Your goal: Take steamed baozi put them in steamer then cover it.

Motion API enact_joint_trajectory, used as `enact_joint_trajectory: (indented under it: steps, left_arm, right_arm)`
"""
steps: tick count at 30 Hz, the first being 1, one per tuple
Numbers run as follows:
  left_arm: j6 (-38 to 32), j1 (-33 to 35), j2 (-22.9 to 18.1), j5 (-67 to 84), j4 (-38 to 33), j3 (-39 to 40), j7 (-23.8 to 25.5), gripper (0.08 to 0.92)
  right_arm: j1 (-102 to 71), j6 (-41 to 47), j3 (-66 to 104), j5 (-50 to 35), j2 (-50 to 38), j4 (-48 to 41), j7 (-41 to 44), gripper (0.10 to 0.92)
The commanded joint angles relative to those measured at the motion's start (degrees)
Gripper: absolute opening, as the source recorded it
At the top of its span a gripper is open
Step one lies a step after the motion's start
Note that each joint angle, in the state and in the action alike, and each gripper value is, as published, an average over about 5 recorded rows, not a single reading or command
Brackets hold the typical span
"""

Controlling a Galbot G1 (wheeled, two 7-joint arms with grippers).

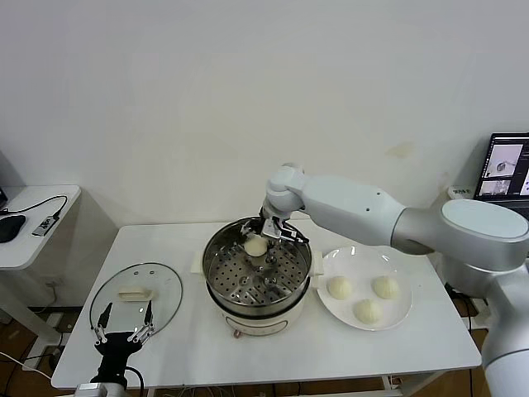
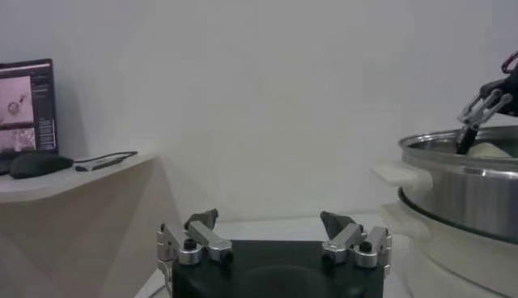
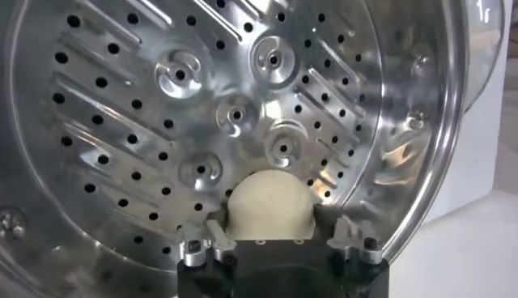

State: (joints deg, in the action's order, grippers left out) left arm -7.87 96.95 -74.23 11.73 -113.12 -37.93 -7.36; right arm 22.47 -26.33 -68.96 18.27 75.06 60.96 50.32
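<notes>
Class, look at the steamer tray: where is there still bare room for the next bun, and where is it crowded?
One bun sits at the tray's far rim, between the right gripper's fingers: crowded there. The tray's middle and near side are bare. The plate holds three buns. The left gripper is open by the lid.

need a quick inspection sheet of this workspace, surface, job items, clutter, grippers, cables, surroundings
surface: white rectangular table, holding everything below
job's things: shiny round steel steamer on a white base, one off-white round baozi on its perforated tray; three more baozi on the flat white round plate; clear glass lid with cream handle flat on the table, steamer uncovered
clutter: nothing seen
grippers: right gripper open over the baozi in the steamer; left gripper open, parked by the lid
cables: black cable on the side table
surroundings: white wall; laptop screen at right
</notes>
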Motion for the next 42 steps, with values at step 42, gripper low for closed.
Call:
enact_joint_trajectory:
  steps: [42]
  left_arm:
    - [0.32,1.24,1.69,-0.72,-3.29,-2.29,0.0,0.823]
  right_arm:
    - [-9.65,47.16,9.84,-19.64,-44.46,27.83,9.13,0.823]
